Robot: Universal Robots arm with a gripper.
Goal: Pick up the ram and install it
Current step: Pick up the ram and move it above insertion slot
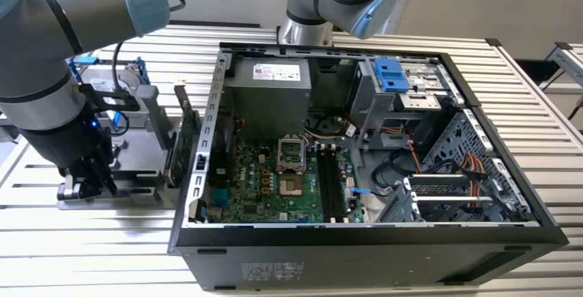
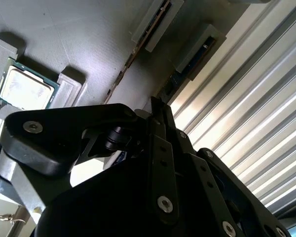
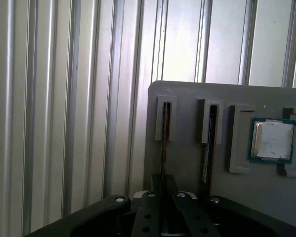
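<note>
The ram [image 3: 164, 148] stands on edge in the tray [image 3: 185, 158], in the slot farthest from the CPU [image 3: 271, 139]. Its long axis runs straight in under my gripper [image 3: 163, 186]. The jaws line up over its thin edge, but I cannot tell whether they are clamped on it or only bracketing it. A second stick [image 3: 209, 143] stands parallel, between ram and CPU. The tray rests on a ribbed metal tabletop [image 3: 64, 98], beside the open PC case [image 1: 364, 174].
</note>
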